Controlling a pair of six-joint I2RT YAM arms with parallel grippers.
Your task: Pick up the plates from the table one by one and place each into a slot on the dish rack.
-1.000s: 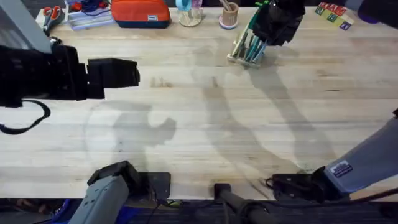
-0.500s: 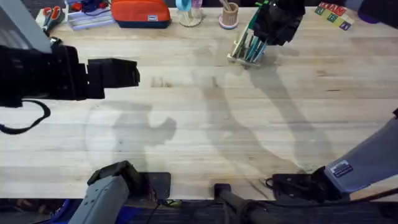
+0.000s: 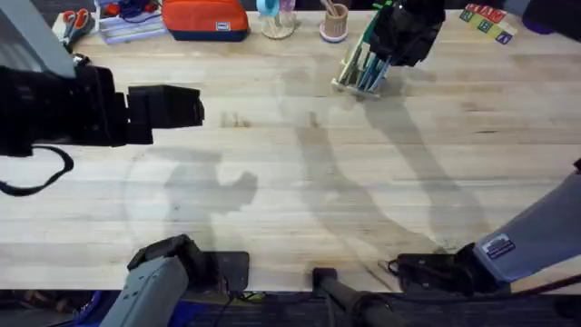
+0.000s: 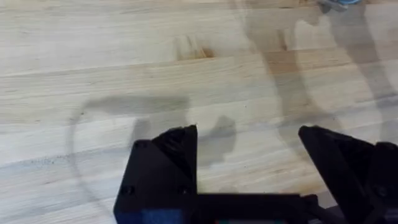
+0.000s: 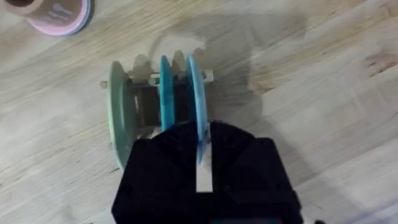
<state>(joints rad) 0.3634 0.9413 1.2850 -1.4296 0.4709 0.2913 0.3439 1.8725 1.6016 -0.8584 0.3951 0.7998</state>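
While right jaws sit loosely around a thin round plate (image 5: 194,99), left jaws gape, empty.

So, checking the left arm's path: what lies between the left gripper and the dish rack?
Bare table, in the overhead view: nothing lies between the left gripper and the dish rack.

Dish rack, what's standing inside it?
Three plates stand on edge in the dish rack: a pale green plate, a teal plate and a light blue plate. The right gripper covers their near edges and that end of the rack.
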